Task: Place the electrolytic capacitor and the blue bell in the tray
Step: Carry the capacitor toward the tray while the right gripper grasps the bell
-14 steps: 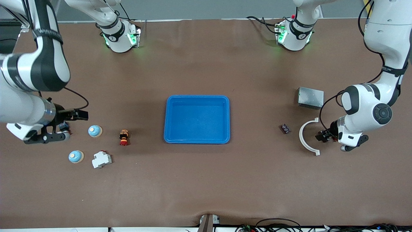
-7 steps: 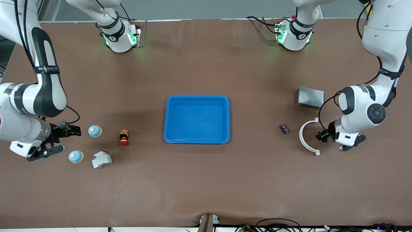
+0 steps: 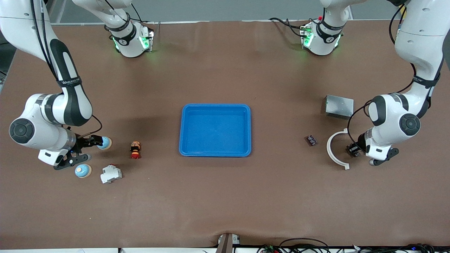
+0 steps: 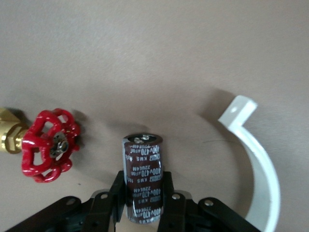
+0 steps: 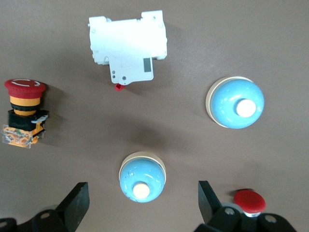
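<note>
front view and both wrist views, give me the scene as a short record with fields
tray: blue tray mid-table, nothing in it
left gripper: left gripper at the left arm's end, fingers shut on the electrolytic capacitor, beside a white curved bracket and a red-handled valve
right gripper: right gripper at the right arm's end, fingers open, over a blue bell
other bell: second blue bell beside it
nearby: white breaker, red push-button switch

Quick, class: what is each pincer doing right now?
Left pincer: shut on the dark brown cylindrical capacitor.
Right pincer: open, over a pale-blue domed bell.
</note>
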### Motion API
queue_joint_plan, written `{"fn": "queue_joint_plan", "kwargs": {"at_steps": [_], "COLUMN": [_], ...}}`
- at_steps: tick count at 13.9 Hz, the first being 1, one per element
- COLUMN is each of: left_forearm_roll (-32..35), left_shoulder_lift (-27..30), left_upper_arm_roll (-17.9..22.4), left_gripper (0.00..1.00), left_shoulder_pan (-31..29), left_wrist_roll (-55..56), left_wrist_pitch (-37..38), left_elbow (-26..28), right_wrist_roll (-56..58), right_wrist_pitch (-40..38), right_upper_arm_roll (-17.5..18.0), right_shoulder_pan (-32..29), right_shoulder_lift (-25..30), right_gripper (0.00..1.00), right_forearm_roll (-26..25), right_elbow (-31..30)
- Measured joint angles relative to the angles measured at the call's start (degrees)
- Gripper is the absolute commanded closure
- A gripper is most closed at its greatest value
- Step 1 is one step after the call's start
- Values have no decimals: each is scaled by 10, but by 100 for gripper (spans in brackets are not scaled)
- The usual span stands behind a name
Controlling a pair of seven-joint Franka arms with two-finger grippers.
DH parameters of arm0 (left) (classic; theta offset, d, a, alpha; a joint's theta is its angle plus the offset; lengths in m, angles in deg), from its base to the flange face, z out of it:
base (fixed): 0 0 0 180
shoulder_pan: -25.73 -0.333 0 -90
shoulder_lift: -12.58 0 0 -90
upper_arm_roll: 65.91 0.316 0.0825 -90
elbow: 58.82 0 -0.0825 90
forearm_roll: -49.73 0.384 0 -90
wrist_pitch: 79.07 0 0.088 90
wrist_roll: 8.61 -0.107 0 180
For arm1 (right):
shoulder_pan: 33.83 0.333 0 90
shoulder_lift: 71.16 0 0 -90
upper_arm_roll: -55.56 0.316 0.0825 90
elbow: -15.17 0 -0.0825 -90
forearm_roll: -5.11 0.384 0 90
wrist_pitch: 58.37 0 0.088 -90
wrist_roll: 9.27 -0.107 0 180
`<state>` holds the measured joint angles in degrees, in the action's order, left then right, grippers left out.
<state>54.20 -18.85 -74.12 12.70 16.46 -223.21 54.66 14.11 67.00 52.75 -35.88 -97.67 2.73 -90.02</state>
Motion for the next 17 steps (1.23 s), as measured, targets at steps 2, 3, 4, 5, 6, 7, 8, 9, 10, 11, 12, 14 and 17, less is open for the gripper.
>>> {"fn": "queue_joint_plan", "kwargs": {"at_steps": [2, 3, 4, 5, 6, 7, 8, 9, 10, 11, 12, 14, 17], "left_forearm_roll": [0, 1, 1, 1, 1, 1, 1, 1, 2, 2, 2, 2, 2], "left_shoulder_lift": [14, 24, 36, 48, 58, 66, 73, 78, 82, 82, 81, 78, 73], "left_upper_arm_roll": [-8, -15, -27, -42, -58, -73, -86, -97, -111, -130, -148, -163, -169], "left_gripper": [100, 100, 100, 100, 100, 100, 100, 100, 100, 100, 100, 100, 100], "left_shoulder_pan": [1, 1, 2, 2, 3, 4, 5, 5, 5, 5, 10, 39, 109], "left_wrist_roll": [0, 0, 0, 0, 1, 4, 6, 6, 6, 6, 7, 35, 135], "left_wrist_pitch": [5, 17, 34, 55, 75, 96, 117, 133, 141, 144, 146, 146, 149], "left_elbow": [-6, -9, -12, -15, -18, -21, -26, -30, -33, -38, -43, -54, -83], "right_wrist_roll": [16, 34, 50, 62, 68, 72, 74, 75, 78, 85, 91, 97, 99], "right_wrist_pitch": [18, 36, 56, 72, 81, 86, 87, 88, 88, 88, 88, 88, 90], "right_upper_arm_roll": [0, 0, -1, -2, -3, -3, -3, -3, -3, -3, -3, -3, -4], "right_shoulder_pan": [0, 0, -2, -3, -4, -5, -5, -5, -5, -5, -5, -5, -5], "right_shoulder_lift": [0, 0, 0, 0, 0, 0, 0, 0, 0, 0, 0, 0, -2], "right_gripper": [0, 0, 0, 0, 0, 0, 0, 0, 0, 0, 0, 0, 0], "right_forearm_roll": [0, 0, 0, 0, 0, 0, 0, 0, 0, 0, 0, 0, 0], "right_elbow": [-17, -29, -41, -52, -61, -68, -73, -77, -79, -83, -85, -88, -88]}}
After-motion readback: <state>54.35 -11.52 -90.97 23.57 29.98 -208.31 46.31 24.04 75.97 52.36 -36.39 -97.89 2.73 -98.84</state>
